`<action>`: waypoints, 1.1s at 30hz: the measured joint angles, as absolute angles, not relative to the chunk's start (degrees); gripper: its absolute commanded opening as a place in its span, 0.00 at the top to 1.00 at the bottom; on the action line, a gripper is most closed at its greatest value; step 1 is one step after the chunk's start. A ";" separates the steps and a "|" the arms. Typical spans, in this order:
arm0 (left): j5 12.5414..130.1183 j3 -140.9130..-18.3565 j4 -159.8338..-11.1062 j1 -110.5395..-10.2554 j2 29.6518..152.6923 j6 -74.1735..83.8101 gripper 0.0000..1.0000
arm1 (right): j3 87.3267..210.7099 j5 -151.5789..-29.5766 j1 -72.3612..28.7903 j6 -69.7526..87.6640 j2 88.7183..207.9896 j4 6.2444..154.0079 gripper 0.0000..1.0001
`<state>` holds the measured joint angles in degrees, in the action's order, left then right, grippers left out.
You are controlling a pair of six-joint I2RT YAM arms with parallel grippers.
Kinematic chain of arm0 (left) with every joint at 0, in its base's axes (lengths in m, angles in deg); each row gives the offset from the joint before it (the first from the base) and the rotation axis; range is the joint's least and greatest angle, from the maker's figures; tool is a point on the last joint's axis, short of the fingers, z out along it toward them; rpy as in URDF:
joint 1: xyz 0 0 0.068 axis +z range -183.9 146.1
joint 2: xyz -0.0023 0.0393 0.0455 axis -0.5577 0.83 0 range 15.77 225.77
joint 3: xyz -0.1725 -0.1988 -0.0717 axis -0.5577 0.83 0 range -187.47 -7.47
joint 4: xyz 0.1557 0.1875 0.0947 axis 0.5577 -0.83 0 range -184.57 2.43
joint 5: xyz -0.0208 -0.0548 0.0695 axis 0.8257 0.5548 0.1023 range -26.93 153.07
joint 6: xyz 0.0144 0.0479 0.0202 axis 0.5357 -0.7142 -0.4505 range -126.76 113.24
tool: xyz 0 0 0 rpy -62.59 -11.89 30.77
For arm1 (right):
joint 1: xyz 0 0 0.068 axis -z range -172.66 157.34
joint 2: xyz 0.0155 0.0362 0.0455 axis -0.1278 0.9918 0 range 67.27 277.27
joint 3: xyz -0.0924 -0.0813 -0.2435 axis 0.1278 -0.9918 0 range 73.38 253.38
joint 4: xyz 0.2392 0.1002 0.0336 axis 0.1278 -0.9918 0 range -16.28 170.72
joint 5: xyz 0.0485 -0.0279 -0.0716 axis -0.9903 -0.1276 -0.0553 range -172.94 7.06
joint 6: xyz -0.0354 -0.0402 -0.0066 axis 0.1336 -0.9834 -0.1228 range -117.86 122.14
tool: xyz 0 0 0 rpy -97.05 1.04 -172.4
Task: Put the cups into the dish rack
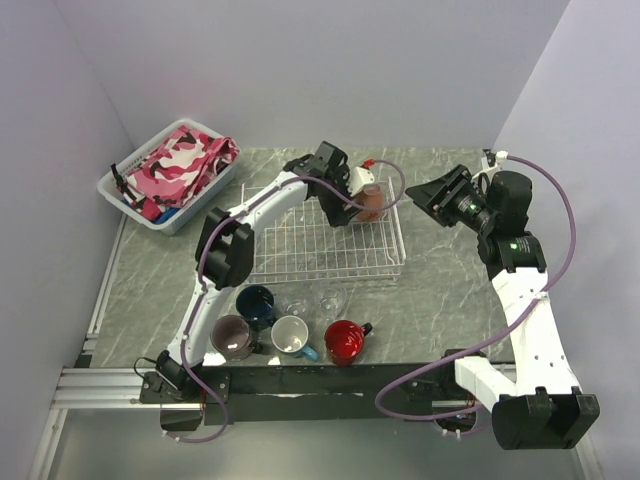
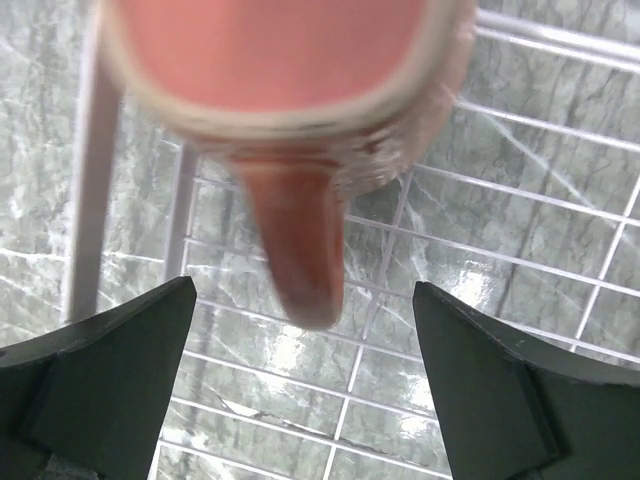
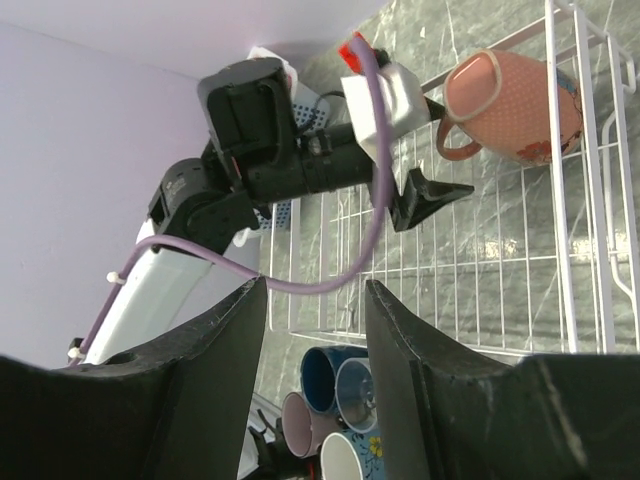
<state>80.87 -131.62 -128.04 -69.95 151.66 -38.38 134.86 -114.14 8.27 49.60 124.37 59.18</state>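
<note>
The white wire dish rack point(image 1: 325, 240) lies mid-table. A salmon mug point(image 1: 371, 203) rests in its far right corner. My left gripper point(image 1: 356, 190) is open right at the mug. In the left wrist view the mug point(image 2: 290, 50) fills the top and its handle point(image 2: 300, 250) points down between my spread fingers point(image 2: 120, 370), touching neither. My right gripper point(image 1: 437, 196) is open and empty in the air to the right of the rack. The navy point(image 1: 255, 303), mauve point(image 1: 232, 336), light blue point(image 1: 291, 335) and red point(image 1: 344, 341) mugs and two clear glasses point(image 1: 296, 303) stand near the front edge.
A white plastic basket point(image 1: 110, 185) with pink cloth stands at the far left corner. Purple walls close the back and sides. The right wrist view shows the left arm point(image 3: 250, 130), the salmon mug point(image 3: 515, 105) and the rack point(image 3: 480, 260).
</note>
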 measured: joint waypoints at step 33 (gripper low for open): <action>93.24 -90.51 -128.44 -47.44 102.68 -22.36 0.03 | 147.66 -97.46 -26.33 21.10 145.73 19.34 0.50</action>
<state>93.24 -90.51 -128.44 -47.44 102.68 -22.36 147.66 -97.46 -26.33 21.10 145.73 19.34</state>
